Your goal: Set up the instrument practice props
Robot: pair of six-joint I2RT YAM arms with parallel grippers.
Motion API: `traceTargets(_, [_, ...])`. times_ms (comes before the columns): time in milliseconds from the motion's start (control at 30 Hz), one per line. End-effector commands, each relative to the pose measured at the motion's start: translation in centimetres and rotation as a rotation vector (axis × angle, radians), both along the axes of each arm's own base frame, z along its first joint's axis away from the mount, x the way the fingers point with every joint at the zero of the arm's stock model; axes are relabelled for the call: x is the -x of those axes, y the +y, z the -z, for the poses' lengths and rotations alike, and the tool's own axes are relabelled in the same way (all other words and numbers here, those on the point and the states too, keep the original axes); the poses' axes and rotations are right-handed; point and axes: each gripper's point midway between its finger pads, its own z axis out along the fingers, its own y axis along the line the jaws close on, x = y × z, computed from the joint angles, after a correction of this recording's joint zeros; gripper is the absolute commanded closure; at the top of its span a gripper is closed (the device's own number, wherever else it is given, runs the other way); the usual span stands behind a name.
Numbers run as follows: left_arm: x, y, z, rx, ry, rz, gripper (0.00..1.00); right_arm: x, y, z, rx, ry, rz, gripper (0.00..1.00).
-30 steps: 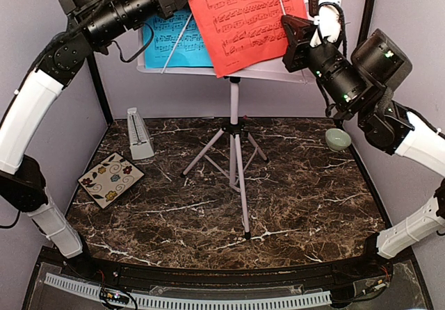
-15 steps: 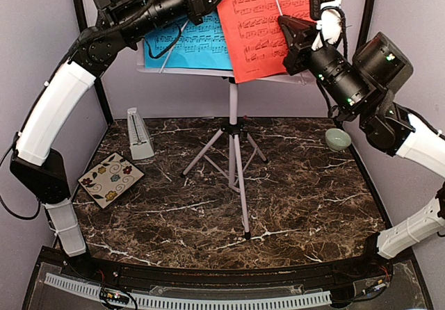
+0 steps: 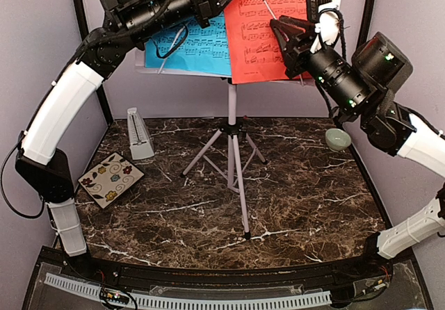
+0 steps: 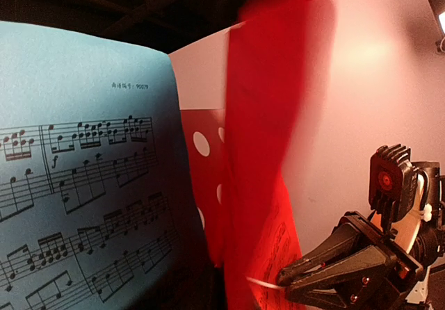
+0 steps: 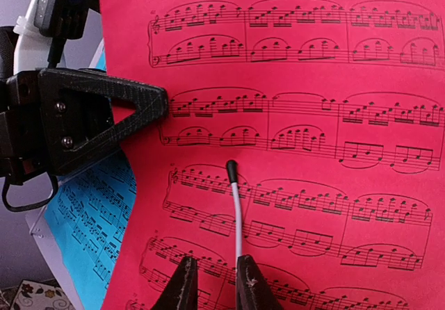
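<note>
Just parting left claw around the red-orange music sheet's edge; straddling retaining wire [image 5: 236,206] of the music stand [image 3: 233,115] with narrowly parted right claw [image 5: 217,286].

At my fingers [image 5: 182,286] I count two music sheets, one blue sheet [image 3: 198,46] and one red-orange sheet [image 3: 261,39], on one white stand [image 3: 234,136]. Well below them are one metronome [image 3: 139,135], one floral coaster [image 3: 111,179] and one green bowl [image 3: 338,140].

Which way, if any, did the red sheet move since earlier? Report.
Yes. The red sheet slid right: its bottom-left corner now sits over the stand pole.
</note>
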Motion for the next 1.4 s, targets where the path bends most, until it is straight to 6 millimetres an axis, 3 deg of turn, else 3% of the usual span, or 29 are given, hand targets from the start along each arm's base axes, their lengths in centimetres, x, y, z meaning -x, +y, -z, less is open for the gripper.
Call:
traceTargets(0, [1.1,0.7,-1.6,0.034,-0.055,0.007,0.87,1.1,-0.4,-1.0,-0.018,-0.010,-0.052,0.73])
traceTargets(100, [1.4,1.0,-2.1,0.046,-0.055,0.004,0.75,1.5,-1.3,-1.2,-0.028,-0.003,-0.056,0.66])
traceTargets(133, [1.9,1.3,-2.4,0.051,-0.056,0.002,0.68,2.0,-2.5,-1.7,-0.046,0.002,-0.056,0.63])
traceTargets(267, [2.6,1.6,-2.2,0.045,-0.040,-0.001,0.61,2.8,-4.8,-2.3,-0.083,0.021,-0.045,0.60])
traceTargets(533, [1.9,1.3,0.2,0.014,0.058,-0.029,0.59,1.7,-8.2,-1.0,-0.104,0.102,0.081,0.58])
traceTargets(667, [1.2,1.4,1.1,0.010,0.090,-0.062,0.64,1.3,-9.3,-0.5,-0.121,0.122,0.111,0.58])
traceTargets(867, [1.0,2.5,0.5,0.053,0.091,-0.104,0.60,1.2,-9.8,0.0,-0.130,0.131,0.116,0.58])
traceTargets(933, [0.9,2.5,0.4,0.059,0.082,-0.105,0.64,1.1,-9.8,0.1,-0.128,0.134,0.115,0.58])
traceTargets(1067, [1.1,2.1,-0.4,0.068,0.062,-0.084,0.88,1.3,-10.1,0.0,-0.139,0.130,0.112,0.57])
traceTargets(1167, [0.8,1.4,-0.5,0.064,0.050,-0.080,1.00,1.4,-10.3,0.2,-0.141,0.132,0.111,0.58])
traceTargets(1367, [0.9,0.6,-1.7,0.070,-0.017,-0.069,1.00,1.7,-10.5,0.6,-0.141,0.136,0.098,0.58])
